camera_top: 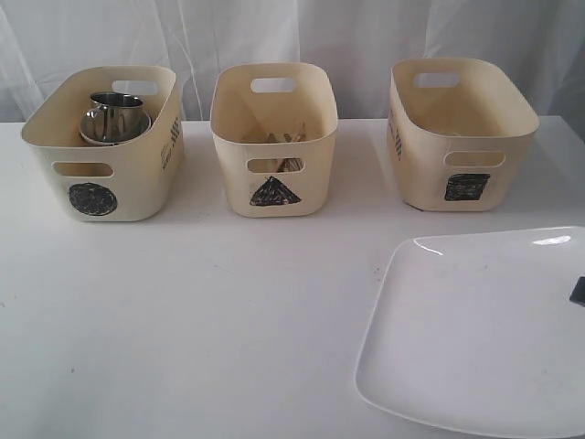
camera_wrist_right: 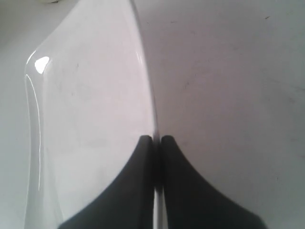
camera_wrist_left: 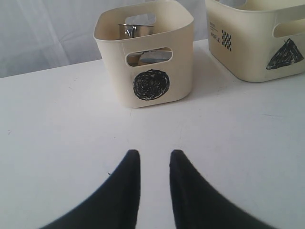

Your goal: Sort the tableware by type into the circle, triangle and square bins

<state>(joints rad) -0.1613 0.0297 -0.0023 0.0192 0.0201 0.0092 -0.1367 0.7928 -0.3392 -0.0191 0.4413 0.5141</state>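
On table (camera_top: 228, 320), three bins (camera_top: 233, 155), one plate (camera_top: 475, 338)

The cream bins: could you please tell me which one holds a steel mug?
The circle-marked bin, leftmost in the exterior view: a steel mug stands inside it. The triangle-marked bin shows wooden chopsticks, and no mug shows in the square-marked bin.

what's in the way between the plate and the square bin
Nothing visible. Only bare table lies between the plate and the square bin, and the part of the bin's inside that shows looks empty. The right end effector is shut on the plate's rim.
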